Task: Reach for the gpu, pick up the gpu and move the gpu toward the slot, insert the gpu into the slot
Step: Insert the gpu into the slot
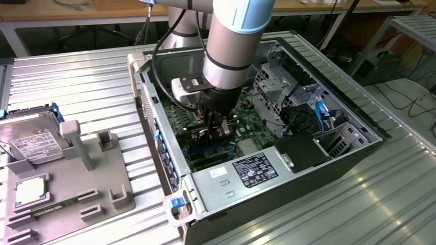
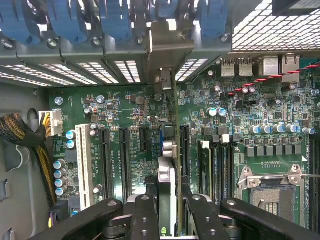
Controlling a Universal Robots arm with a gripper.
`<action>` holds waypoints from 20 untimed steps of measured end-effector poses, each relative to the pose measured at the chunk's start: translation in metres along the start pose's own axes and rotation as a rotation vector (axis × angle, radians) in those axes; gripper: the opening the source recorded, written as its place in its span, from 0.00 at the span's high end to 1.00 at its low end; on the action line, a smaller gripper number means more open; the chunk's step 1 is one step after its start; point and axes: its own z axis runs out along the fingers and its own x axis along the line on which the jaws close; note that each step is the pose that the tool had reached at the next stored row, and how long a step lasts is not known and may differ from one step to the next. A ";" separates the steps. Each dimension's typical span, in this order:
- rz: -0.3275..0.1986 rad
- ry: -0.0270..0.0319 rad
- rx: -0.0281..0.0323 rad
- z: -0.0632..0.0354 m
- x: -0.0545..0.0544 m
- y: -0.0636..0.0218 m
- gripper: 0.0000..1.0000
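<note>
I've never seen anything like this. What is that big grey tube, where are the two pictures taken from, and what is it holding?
The grey tube is a robot arm, reaching down into an open computer case that lies on a ribbed metal table. One picture comes from a camera standing off the arm. The other comes from a camera on its wrist, looking past the black claw at the green motherboard. The claw is closed on the gpu, a thin card held on edge over that board. On the exterior view's left, a grey tray holds a hard drive.
</note>
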 end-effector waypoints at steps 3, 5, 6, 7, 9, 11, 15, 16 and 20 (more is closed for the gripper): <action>0.000 0.0000 0.0000 0.0000 0.000 0.0000 0.73; 0.000 0.0000 0.0000 0.0000 0.000 0.0000 0.73; 0.000 0.0000 0.0001 0.0000 0.000 0.0000 0.73; 0.000 0.0000 0.0000 0.0000 0.000 0.0000 0.73; 0.000 0.0000 0.0000 0.0000 0.000 0.0000 0.73; 0.000 0.0000 0.0000 0.0000 0.000 0.0000 0.73; 0.000 0.0000 0.0000 0.0000 0.000 0.0000 0.73; 0.000 0.0000 0.0000 0.0000 0.000 0.0000 0.73; 0.000 -0.0003 -0.0001 0.0000 0.001 0.0000 0.73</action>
